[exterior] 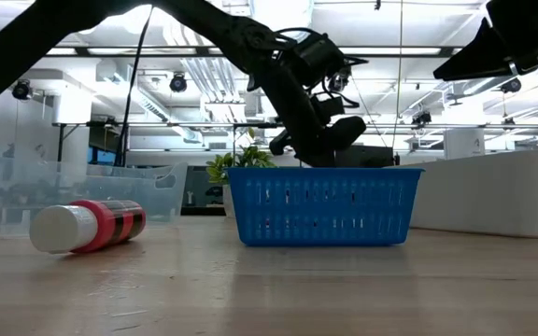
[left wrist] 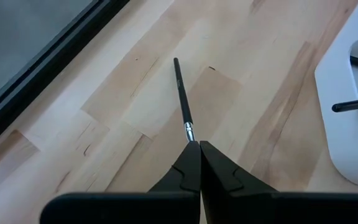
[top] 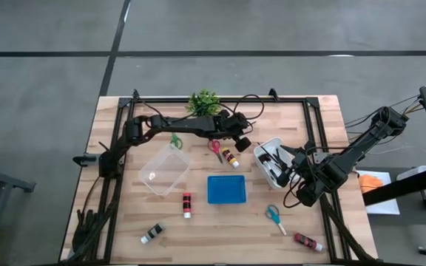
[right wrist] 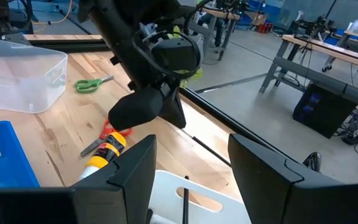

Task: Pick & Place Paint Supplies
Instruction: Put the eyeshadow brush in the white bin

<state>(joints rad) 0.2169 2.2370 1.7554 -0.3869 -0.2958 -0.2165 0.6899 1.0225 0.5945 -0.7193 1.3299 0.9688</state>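
Now the left end effector [left wrist: 199, 149], clenched on a thin dark-tipped wooden brush [left wrist: 183, 102] held above the wooden worktop [left wrist: 135, 93] beside the white plastic tray [left wrist: 340, 93], seems to carry it there, so it must next align and release.

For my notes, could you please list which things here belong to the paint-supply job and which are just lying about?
Job: brush in left fingers; paint bottles; scissors.
Lying about: plant.
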